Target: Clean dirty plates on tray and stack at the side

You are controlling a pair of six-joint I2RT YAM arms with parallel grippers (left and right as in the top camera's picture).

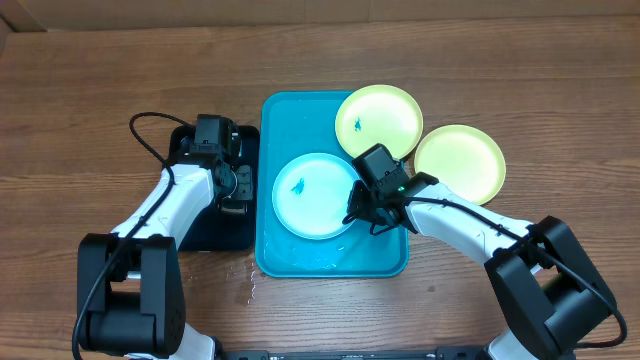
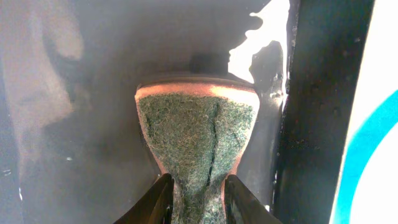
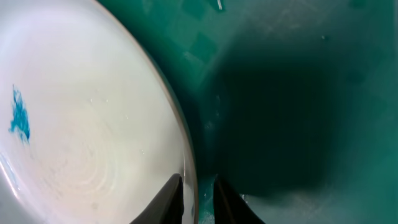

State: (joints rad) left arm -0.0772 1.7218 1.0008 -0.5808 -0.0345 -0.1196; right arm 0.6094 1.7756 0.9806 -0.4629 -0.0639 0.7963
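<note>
We see the left end effector clenching a sponge over the black tray, apparently ready to scrub. The right end effector, its arm angled low into the tray, straddles the rim of the blue-smudged white plate lying there, likely to steady it. We cannot tell whether it grips.

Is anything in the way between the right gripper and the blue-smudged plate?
No, nothing visible. The right gripper is at the blue-smudged plate, one finger either side of its rim, in the tray.
</note>
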